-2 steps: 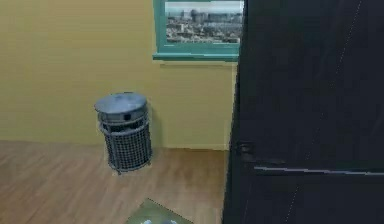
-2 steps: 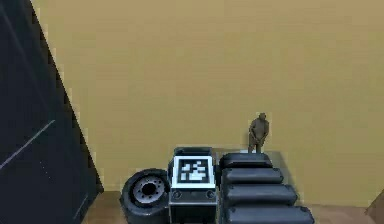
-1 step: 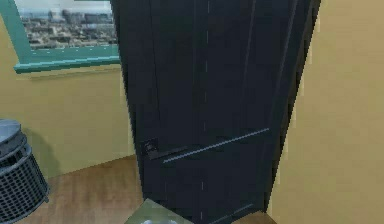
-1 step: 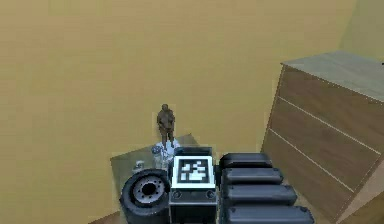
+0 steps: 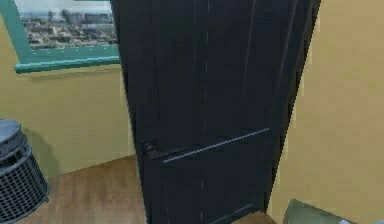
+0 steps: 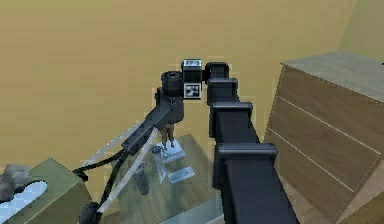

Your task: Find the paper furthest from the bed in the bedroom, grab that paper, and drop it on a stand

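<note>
Straight ahead at twelve o'clock in the forward view, a tall blue-black panelled door (image 5: 210, 100) with a slim horizontal handle, set in yellow wall. At ten o'clock, a teal-framed city view (image 5: 65, 35); at eight o'clock, a grey wire-mesh basket (image 5: 18, 175) on wooden floor.

In the arm side view, rising from six o'clock, the dark square-section arm (image 6: 240, 150), ending near the middle in the dark two-fingered gripper (image 6: 170, 138), fingers pointing down-left with a wooden-topped table (image 6: 198, 204) to their right. To the right of the fingers, flat on the wood, a small pale flat sheet (image 6: 181, 175), probably the paper, though too small to be sure; at seven o'clock, a small dark upright object (image 6: 143, 182). Cannot tell how the jaws stand, nor whether anything is held. At three o'clock, a light wooden chest of drawers (image 6: 330, 110); at eight o'clock, an olive-green box with white filling (image 6: 35, 195).

Likely featherweight, limp, easily creased and slippery on wood; best taken by a free edge or corner, gently.
</note>
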Robot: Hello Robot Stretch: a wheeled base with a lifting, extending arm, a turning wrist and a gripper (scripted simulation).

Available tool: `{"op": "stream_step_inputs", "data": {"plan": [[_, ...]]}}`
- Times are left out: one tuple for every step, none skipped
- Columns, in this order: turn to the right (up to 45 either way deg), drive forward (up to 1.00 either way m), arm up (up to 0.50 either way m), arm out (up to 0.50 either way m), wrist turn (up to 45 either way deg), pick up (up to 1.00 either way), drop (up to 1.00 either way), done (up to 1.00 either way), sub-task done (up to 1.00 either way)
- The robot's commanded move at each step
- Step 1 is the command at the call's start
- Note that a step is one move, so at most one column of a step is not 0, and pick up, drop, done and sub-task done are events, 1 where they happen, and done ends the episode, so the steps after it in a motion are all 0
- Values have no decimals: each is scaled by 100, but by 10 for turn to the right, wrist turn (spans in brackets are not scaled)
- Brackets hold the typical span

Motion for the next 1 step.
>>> {"op": "stream_step_inputs", "data": {"plan": [[0, 0, 0, 0, 450, 0, 0, 0, 0]]}}
